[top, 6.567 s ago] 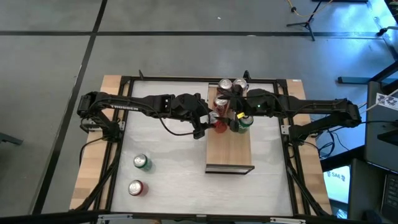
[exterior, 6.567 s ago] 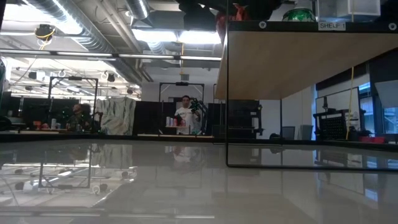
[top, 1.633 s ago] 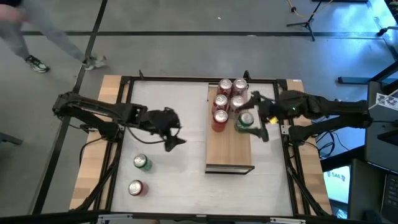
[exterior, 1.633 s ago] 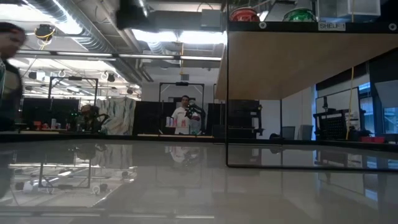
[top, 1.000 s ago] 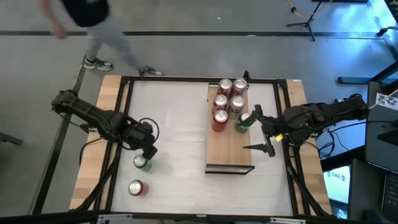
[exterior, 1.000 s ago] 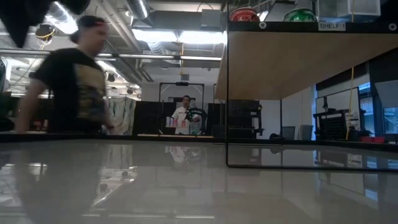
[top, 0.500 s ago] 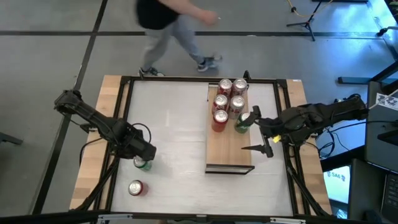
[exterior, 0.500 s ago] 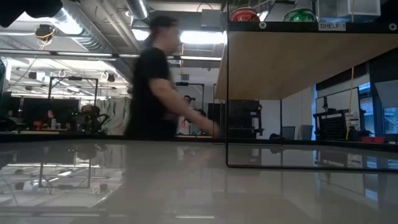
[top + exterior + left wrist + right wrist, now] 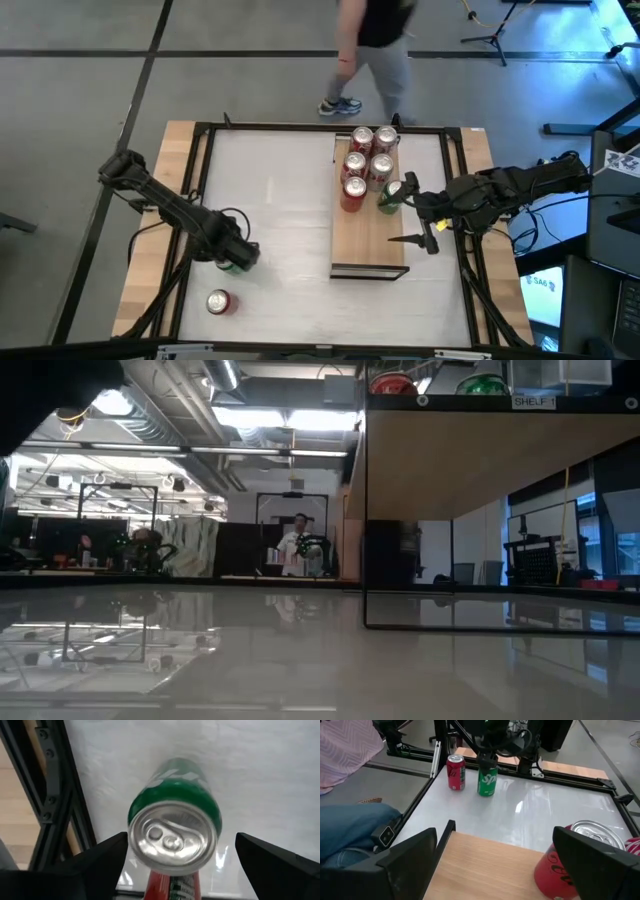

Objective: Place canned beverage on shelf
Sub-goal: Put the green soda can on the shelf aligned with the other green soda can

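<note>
A green can stands upright on the white table near its left edge. My left gripper hangs straight above it, open, one finger on each side of the can's top without touching. The right wrist view shows this can under that gripper. A red can stands nearer the front edge. The shelf, a light-wood board, carries several red cans and a green one at its far end. My right gripper is open above the shelf's right edge.
A black frame runs around the table. The shelf's near half is bare wood. A person walks past the far edge. The table's middle is bare white surface.
My left gripper has moved toward the near edge and down until it stands over the green can, and it has rolled about its pointing line. Its fingers stay open. The person has walked from left to right along the far side.
</note>
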{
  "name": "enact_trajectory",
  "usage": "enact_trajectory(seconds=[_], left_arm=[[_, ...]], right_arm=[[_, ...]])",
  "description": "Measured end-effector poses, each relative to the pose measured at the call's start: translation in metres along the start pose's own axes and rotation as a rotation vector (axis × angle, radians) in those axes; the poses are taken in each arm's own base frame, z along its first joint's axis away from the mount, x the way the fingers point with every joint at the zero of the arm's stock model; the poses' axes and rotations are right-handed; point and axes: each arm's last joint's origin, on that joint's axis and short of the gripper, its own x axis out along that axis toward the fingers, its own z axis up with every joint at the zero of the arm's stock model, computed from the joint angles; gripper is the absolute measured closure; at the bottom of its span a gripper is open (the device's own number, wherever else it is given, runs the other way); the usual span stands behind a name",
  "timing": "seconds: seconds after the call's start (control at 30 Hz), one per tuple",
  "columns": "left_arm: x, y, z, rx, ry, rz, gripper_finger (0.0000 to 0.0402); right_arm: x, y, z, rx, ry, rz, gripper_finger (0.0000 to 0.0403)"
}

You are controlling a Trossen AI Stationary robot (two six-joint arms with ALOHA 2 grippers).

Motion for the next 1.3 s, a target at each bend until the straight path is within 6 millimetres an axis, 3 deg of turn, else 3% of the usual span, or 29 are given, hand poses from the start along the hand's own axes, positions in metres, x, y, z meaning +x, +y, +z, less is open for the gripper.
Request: enact_trajectory(seconds=[0.6,0.97,1.3], left_arm=[[0.006,-0.005,-0.001,-0.212,-0.017,0.016,0.0044],[0.006,-0.005,-0.002,-0.266,-0.016,0.016,0.0044],[0.024,-0.015,-0.005,-0.217,-0.056,0.080,0.0044]], right_arm=[[0.000,0.000,-0.002,-0.002,0.018,0.000,0.0006],[0.000,0.000,-0.005,-0.004,0.047,0.001,0.0006],[0.000,0.000,-0.005,-0.005,0.050,0.001,0.0006]])
